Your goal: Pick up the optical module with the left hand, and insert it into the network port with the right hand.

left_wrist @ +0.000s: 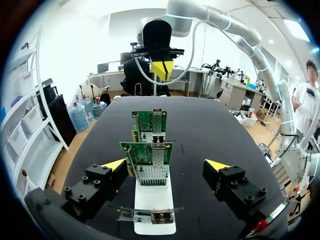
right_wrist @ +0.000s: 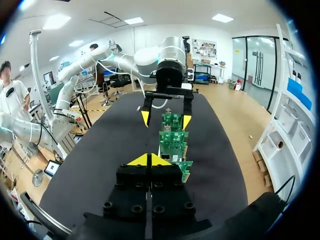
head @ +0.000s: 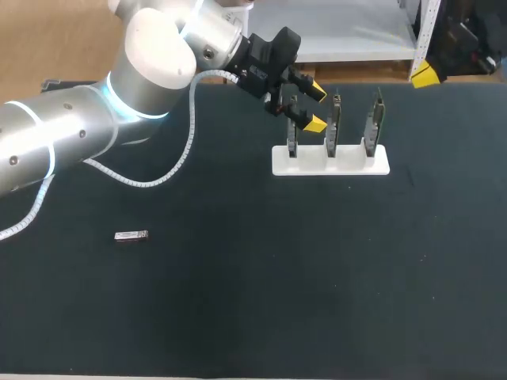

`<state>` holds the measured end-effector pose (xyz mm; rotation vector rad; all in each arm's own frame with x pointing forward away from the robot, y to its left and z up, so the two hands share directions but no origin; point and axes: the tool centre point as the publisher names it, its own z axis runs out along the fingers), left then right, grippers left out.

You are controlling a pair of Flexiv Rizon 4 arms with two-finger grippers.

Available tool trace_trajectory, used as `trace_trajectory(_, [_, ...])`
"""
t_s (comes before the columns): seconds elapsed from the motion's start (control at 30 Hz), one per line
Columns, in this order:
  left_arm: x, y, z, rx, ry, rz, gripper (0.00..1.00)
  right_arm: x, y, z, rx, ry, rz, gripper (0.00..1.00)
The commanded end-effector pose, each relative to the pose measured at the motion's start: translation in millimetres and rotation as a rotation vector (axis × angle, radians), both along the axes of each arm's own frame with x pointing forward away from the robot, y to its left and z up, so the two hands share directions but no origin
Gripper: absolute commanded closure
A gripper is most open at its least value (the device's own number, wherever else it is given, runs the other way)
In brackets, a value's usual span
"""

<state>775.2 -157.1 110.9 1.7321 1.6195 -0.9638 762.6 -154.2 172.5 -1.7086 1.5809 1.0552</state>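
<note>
The optical module point(head: 131, 236), a small silver bar, lies alone on the black table point(head: 238, 301) at the near left, far from both grippers. My left gripper point(head: 316, 107) hangs open and empty over the left end of the white holder point(head: 330, 162), which carries three upright green network cards point(head: 333, 123). In the left wrist view the cards point(left_wrist: 148, 159) stand ahead of and between that gripper's point(left_wrist: 166, 165) spread fingers, untouched. My right gripper point(head: 425, 75) sits shut and empty at the table's far right edge. In its own view it point(right_wrist: 149, 160) faces the cards point(right_wrist: 173, 137) and the left gripper point(right_wrist: 165, 119).
The white holder point(left_wrist: 155, 200) is the only fixture on the table. The left arm's white cable point(head: 178, 162) loops low over the table's left half. Bare black surface runs between the module and the holder.
</note>
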Motion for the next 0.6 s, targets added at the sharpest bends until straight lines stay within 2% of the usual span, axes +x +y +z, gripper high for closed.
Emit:
trace_trajectory(0.03, [1.6,-0.7,0.3,0.004,0.002,-0.002,0.00,2.9,-1.9,-3.7,0.001,-0.001,-0.011,1.00])
trace_trajectory(0.6, [1.6,-0.7,0.3,0.004,0.002,-0.002,0.00,11.4,2.7,-11.4,0.032,-0.005,-0.063,1.00])
